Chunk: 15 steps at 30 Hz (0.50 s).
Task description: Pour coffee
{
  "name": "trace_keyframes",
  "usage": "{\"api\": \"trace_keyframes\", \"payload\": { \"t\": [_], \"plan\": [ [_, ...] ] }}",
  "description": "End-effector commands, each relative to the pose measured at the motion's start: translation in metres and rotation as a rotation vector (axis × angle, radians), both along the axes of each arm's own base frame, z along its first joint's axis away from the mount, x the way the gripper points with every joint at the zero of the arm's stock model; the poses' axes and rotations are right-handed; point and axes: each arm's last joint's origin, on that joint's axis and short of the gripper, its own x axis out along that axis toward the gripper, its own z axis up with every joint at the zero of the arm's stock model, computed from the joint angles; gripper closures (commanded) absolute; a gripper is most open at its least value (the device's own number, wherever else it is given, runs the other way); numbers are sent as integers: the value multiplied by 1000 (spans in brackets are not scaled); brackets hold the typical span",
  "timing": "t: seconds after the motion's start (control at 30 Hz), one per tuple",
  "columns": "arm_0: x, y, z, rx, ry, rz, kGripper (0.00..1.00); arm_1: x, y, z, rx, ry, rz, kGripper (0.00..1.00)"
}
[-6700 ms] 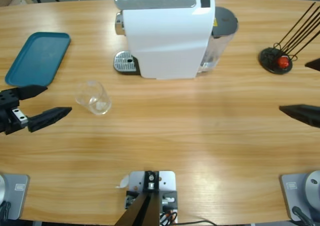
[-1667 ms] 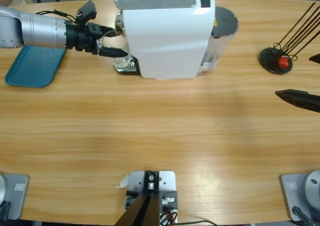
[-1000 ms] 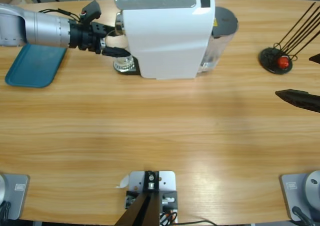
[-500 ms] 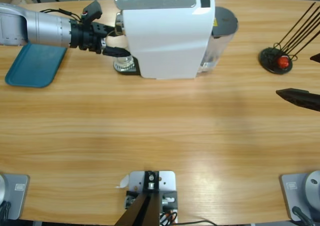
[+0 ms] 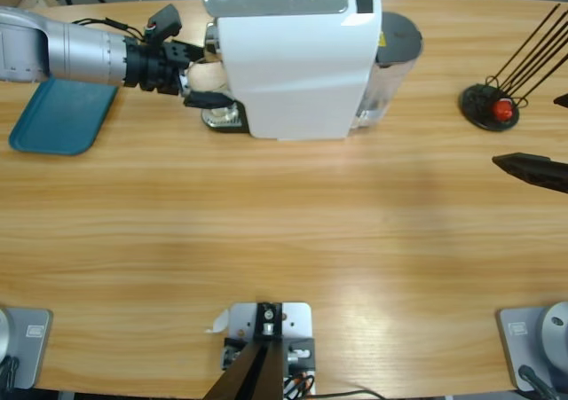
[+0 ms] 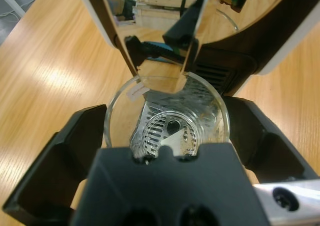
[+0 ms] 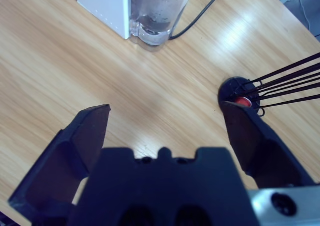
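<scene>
From the left wrist I see my left gripper with its fingers spread on either side of the glass, just clear of its wall. Over the last seconds I've carried the glass from the open surface onto the drip tray under the spout; brewing comes next, I judge. No coffee shows: the glass is clear and empty. My right gripper idles released, far off.
</scene>
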Motion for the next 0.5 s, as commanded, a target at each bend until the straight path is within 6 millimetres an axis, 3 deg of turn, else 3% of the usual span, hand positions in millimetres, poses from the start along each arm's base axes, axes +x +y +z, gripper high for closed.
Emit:
{"api": "trace_keyframes", "payload": {
  "t": [0.03,0.23,0.43,0.47,0.5],
  "plan": [
    [-2,14,-13,18,56,32,32,2,-1,-7,-30,14,-26,0],
    [-27,39,10,-11,26,47,32,3,0,-8,-25,11,-27,0],
    [-76,65,36,-31,-13,94,33,6,5,-2,15,-20,-30,0],
    [-92,74,46,-44,-1,156,45,12,9,7,43,-33,-45,99],
    [-101,78,54,-63,38,200,54,19,13,17,81,-28,-83,275]
  ]
}}
